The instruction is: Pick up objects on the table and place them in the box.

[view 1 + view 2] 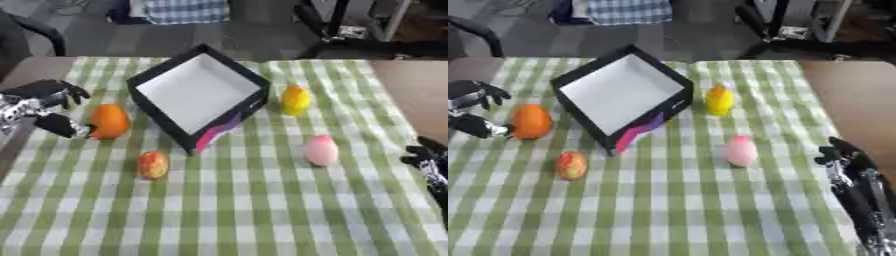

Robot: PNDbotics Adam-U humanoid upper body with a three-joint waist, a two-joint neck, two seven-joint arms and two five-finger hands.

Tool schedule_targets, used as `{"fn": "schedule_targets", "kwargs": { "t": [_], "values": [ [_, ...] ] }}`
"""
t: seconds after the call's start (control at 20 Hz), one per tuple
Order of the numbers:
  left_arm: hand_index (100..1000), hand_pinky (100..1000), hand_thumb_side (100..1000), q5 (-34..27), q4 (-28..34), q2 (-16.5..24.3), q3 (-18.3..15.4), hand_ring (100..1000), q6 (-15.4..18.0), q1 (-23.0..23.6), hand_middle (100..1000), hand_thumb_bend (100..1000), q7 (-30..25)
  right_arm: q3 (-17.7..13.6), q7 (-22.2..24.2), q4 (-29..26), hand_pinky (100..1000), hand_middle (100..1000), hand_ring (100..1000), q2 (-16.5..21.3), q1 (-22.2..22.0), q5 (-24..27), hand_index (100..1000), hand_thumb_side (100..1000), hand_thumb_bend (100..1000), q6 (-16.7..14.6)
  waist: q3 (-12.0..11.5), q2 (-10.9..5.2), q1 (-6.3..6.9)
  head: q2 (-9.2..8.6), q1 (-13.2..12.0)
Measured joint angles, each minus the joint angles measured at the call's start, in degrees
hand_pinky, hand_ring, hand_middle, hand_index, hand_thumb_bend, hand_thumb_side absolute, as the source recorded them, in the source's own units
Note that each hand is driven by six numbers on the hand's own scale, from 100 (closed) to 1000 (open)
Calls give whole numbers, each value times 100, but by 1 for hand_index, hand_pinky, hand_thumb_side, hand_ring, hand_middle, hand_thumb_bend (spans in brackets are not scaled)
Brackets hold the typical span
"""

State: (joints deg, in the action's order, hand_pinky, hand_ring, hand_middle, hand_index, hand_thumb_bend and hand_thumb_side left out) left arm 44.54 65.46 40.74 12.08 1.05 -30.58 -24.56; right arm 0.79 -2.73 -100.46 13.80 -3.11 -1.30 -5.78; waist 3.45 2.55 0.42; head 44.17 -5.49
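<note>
An orange fruit (pixel 109 121) lies at the table's left side. My left hand (pixel 48 95) is just left of it, open, with the thumb (pixel 63 126) reaching the fruit's lower left and the fingers spread above, apart from it. The black box (pixel 164 122) with a white inside stands tilted at the centre back, a pink strip (pixel 219 131) at its front corner. A small red-yellow fruit (pixel 153 165) lies in front of the box. A yellow fruit (pixel 296 100) sits right of the box and a pink one (pixel 321 150) nearer me. My right hand (pixel 843 159) rests open at the right edge.
A green and white checked cloth (pixel 245 210) covers the table; bare brown tabletop (pixel 416 95) shows at the right. Chairs and dark equipment stand beyond the far edge.
</note>
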Motion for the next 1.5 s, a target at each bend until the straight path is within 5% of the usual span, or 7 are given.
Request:
{"fn": "schedule_targets", "kwargs": {
  "t": [0.25,0.4,0.55,0.6,0.8,1.15,1.5],
  "values": [
    [860,761,430,179,-503,-315,-13,657,59,-182,683,335,342,27,3,1,884,706,715,0,0,4,848,640,100,1,3,0,0,0,0],
    [752,717,355,253,-730,-477,-52,577,87,-228,576,141,617,30,9,1,883,706,714,0,0,5,848,640,100,7,8,0,0,0,0],
    [667,689,324,286,-856,-583,-93,529,82,-231,514,100,1009,30,10,1,883,706,715,0,0,5,848,641,100,7,11,0,0,0,-1],
    [573,681,361,286,-888,-607,-106,516,73,-231,488,100,1140,30,10,1,883,706,714,0,0,5,848,643,100,7,12,0,0,0,-1],
    [444,687,303,134,-875,-625,-158,518,-14,-205,500,100,1640,30,10,1,883,706,714,0,0,5,848,641,100,7,13,0,0,0,-2],
    [433,700,308,-322,120,-138,-338,525,-238,-216,508,100,1888,29,8,3,883,705,714,1,-3,5,848,641,100,6,16,0,0,0,-9],
    [434,700,314,-745,936,257,-483,520,-425,-825,507,100,1895,28,8,21,884,705,714,1,-45,6,848,642,100,6,30,-2,0,0,-24]
  ]
}}
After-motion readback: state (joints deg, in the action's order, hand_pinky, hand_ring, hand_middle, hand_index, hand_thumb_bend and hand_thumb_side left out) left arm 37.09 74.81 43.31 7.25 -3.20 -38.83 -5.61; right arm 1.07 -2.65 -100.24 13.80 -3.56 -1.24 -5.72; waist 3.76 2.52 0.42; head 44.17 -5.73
